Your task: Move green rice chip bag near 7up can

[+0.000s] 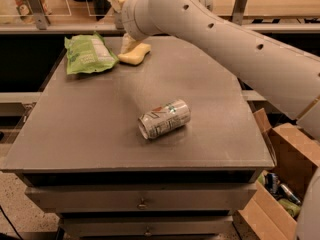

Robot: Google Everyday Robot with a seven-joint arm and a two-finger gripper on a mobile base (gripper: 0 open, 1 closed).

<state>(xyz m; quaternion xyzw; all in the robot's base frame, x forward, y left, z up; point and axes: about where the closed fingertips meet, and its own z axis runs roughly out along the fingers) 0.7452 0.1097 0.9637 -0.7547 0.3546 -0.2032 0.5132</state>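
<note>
Two task things: the green rice chip bag and the 7up can, well apart on the grey table
Bag: lies flat at the far left corner, white label panel up; the pale yellow sponge is just beside it on the right
Can: on its side near the middle of the table, towards the front; it marks the goal, so it likely needs no handling
Gripper: hangs over the far edge, above the sponge and just right of the bag; jaws spread apart, nothing between them, presumably readied for the bag
Arm: reaches in from the right along the far side; that path keeps it away from the can
Step in hand: approach to the bag, by my judgement; no grasp yet
Risk: the sponge sits close under the lower finger and could be nudged or taken instead; crinkled foil may slip
</note>
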